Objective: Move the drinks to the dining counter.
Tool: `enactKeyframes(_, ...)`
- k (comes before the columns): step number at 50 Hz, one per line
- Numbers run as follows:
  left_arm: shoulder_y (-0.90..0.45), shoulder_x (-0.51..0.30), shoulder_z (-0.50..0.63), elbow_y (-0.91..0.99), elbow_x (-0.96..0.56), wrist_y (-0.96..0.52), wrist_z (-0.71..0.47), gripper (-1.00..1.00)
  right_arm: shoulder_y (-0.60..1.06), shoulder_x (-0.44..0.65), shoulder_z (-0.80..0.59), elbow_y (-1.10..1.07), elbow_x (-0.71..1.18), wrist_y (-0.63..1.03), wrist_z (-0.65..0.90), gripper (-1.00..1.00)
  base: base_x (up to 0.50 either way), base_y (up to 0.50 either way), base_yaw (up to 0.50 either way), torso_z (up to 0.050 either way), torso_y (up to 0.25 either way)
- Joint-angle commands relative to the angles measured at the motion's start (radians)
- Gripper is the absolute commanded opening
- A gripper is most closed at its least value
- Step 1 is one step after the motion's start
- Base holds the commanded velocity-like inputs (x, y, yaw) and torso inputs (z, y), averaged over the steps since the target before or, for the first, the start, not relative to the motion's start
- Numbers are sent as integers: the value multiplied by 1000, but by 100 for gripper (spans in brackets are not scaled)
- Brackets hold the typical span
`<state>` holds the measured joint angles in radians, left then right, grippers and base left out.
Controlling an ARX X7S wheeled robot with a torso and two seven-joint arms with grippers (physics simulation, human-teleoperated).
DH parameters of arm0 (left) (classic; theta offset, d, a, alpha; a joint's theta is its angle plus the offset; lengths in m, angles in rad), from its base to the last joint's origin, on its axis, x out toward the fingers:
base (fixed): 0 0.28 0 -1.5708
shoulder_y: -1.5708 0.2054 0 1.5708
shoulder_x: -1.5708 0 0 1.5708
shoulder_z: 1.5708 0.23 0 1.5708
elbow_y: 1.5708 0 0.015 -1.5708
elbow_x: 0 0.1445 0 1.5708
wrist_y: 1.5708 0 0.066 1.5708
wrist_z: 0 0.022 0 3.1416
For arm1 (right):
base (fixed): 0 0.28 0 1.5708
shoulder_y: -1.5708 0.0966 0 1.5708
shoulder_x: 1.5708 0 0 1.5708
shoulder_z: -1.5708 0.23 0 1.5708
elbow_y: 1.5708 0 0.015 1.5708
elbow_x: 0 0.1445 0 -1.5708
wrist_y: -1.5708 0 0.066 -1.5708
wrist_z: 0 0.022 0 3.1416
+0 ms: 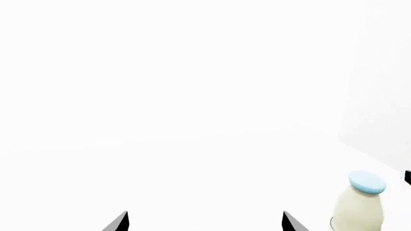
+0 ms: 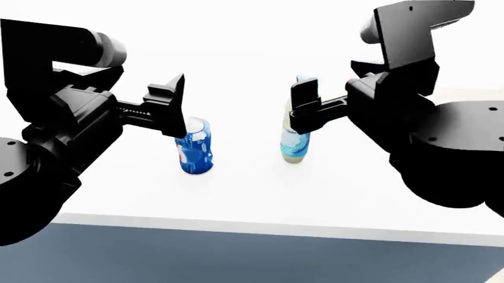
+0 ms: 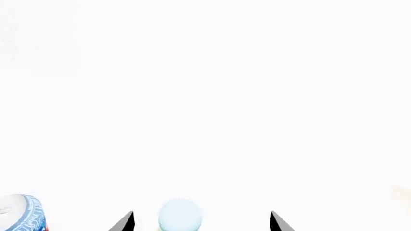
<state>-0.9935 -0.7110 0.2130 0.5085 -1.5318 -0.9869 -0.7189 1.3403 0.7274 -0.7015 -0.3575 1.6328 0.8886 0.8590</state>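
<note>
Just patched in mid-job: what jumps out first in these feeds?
Two drinks stand upright on the white dining counter: a blue soda can and a cream bottle with a light-blue cap. The black left hand hangs open above the can, the right hand open above the bottle.

Bright white surroundings above a dark blue-grey floor [image 2: 157,259].
</note>
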Motion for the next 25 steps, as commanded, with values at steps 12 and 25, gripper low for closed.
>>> enactKeyframes(12,-2,-9,-3,20,-25,5,-23,100,-4,100,111,-183,-24,-90,175,100,4,-67,0,0,0)
enactKeyframes(25,0,-9,-2,16,-20,12,-16,100,4,80,103,-184,-75,-94,155,100,30,-499,0,0,0)
